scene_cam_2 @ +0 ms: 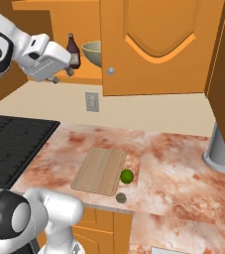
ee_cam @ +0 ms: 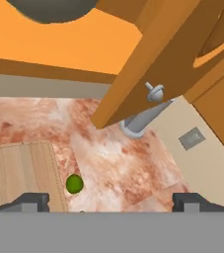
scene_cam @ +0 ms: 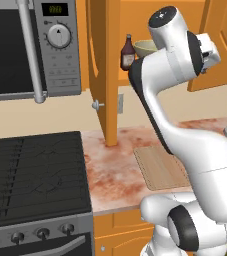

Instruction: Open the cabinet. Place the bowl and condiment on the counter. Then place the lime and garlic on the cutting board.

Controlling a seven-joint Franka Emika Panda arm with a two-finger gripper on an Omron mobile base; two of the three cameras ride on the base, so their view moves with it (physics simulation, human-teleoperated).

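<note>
While lime [scene_cam_2: 127, 176] hides left, garlic [scene_cam_2: 120, 198] shows right

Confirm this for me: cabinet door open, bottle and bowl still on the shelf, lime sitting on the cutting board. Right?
Not quite. The lime lies on the counter, just off the right edge of the cutting board, as the right base view shows. The rest holds: the cabinet is open, with the bottle and bowl on its shelf.
</note>
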